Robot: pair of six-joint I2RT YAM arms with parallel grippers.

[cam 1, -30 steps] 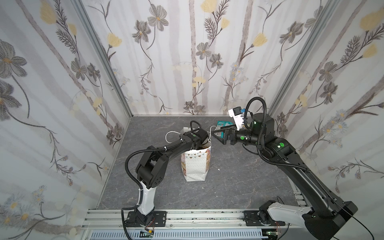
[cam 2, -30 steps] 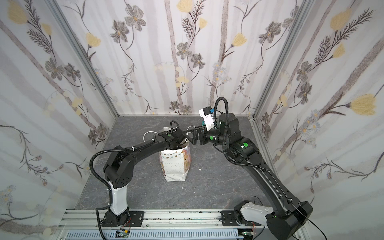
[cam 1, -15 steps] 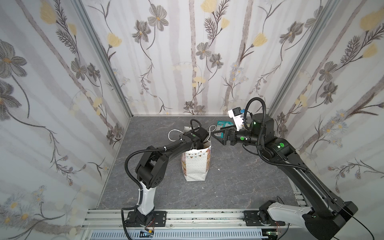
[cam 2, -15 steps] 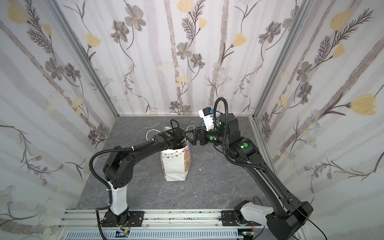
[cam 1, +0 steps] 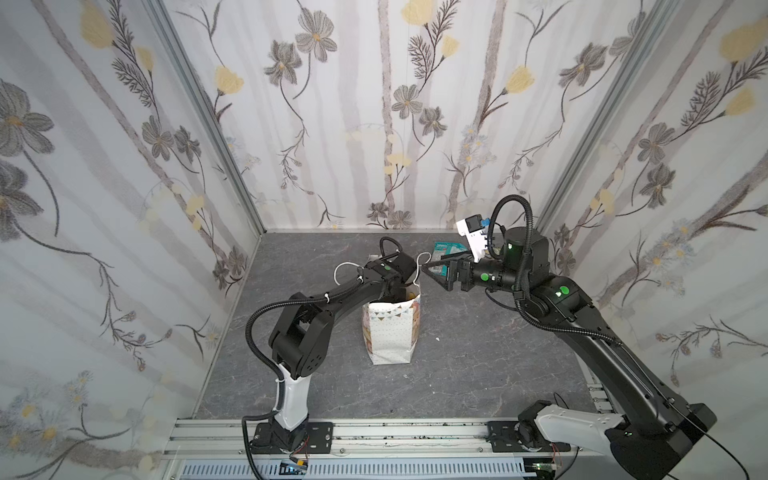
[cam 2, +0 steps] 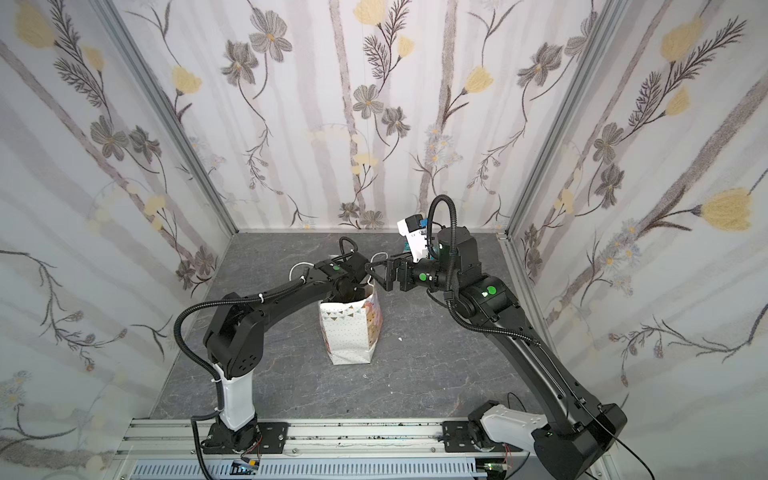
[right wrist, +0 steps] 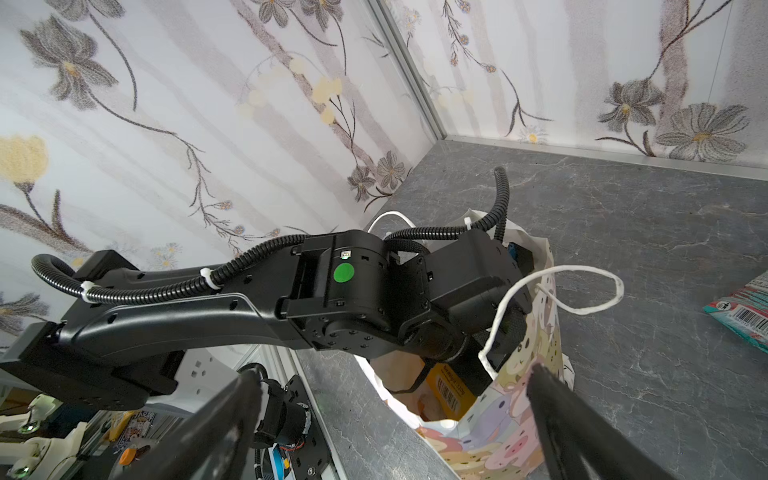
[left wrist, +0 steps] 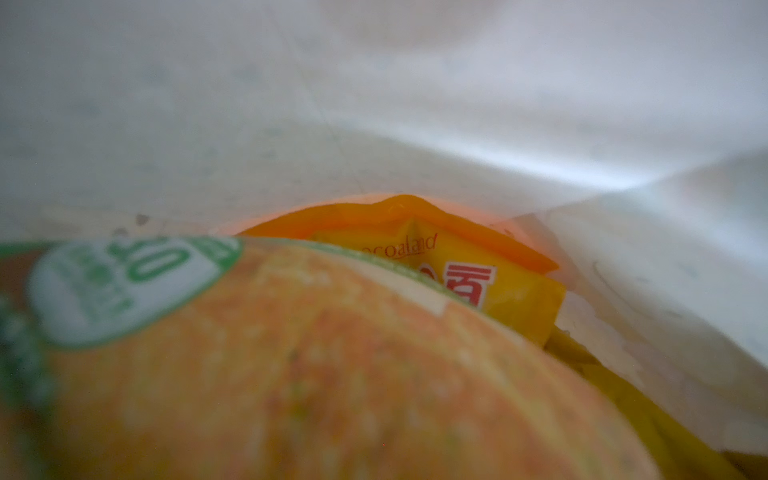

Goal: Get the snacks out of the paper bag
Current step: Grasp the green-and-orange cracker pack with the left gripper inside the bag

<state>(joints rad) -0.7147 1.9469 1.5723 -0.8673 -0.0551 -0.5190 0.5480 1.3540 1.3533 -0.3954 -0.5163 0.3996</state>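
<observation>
Left tool: down inside the bag (cam 1: 390, 328), tips hidden; I cannot tell whether it grips anything.
Right tool (right wrist: 392, 371): jaws wide apart, empty, hovering just beside the bag's mouth.
Snacks: teal packet (cam 1: 449, 248) lies on the worktop (cam 1: 478, 365); big orange packet (left wrist: 332, 374) and yellow packet (left wrist: 511, 299) sit in the bag.
Handling: light, puffy foil, likely slick and crushable; I'd pinch a crimped edge, gently.
Risk: bag is light paper and may lift or tip as I pull.

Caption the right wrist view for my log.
Left arm reaches into the paper bag; right gripper open near its rim; teal packet already out.
</observation>
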